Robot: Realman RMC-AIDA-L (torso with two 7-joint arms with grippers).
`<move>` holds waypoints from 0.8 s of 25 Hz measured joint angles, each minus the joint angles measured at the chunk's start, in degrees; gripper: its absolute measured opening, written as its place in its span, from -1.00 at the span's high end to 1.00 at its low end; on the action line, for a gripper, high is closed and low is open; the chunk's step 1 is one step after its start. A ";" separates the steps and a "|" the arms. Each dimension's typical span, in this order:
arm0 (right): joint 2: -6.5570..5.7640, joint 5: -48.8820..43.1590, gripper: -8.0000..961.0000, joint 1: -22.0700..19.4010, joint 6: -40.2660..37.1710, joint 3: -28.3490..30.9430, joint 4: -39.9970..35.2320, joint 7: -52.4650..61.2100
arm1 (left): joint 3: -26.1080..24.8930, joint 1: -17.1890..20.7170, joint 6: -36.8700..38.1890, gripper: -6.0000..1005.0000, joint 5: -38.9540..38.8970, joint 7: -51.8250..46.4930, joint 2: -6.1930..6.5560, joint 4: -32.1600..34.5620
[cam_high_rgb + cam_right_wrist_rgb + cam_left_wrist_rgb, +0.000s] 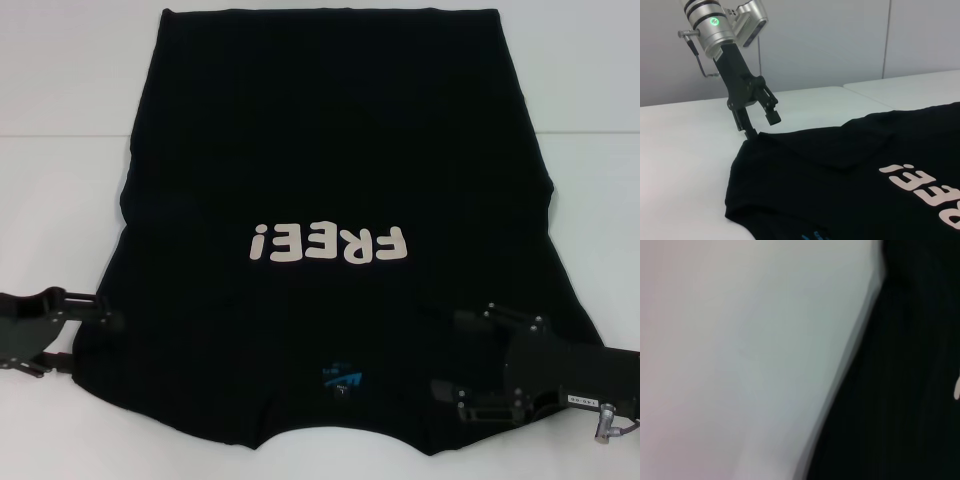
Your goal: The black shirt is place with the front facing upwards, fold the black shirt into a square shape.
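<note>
Flanking black shirt [340, 150] (lettering up)

The shirt [340, 150] lies flat on the white table [60, 120], "FREE!" lettering [330, 243] upside down at centre, blue label [343, 381] toward 6 o'clock. Left gripper [105, 310] touches its 8 o'clock edge; right gripper [455, 355] rests over its 4 o'clock corner, fingers spread.

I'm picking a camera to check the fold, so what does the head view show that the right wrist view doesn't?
Only the head view shows the right pincer over the black shirt, the whole white FREE! lettering and the shirt's far hem. Both views show the left pincer open, one finger at the shirt's corner, but only the right wrist view shows a wall behind. Both show the shirt front-up on the white table and its blue neck label.
</note>
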 joint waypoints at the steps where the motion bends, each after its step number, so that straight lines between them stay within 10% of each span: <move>1: 0.00 0.00 -0.97 0.00 0.01 0.00 0.00 0.00 | -0.05 -0.09 -0.01 -0.86 -0.01 0.05 0.00 -0.14; 20: 0.00 0.00 -0.97 0.00 0.02 0.17 0.00 0.06 | 0.29 -1.61 -0.30 -0.86 -2.01 0.69 -0.73 -0.48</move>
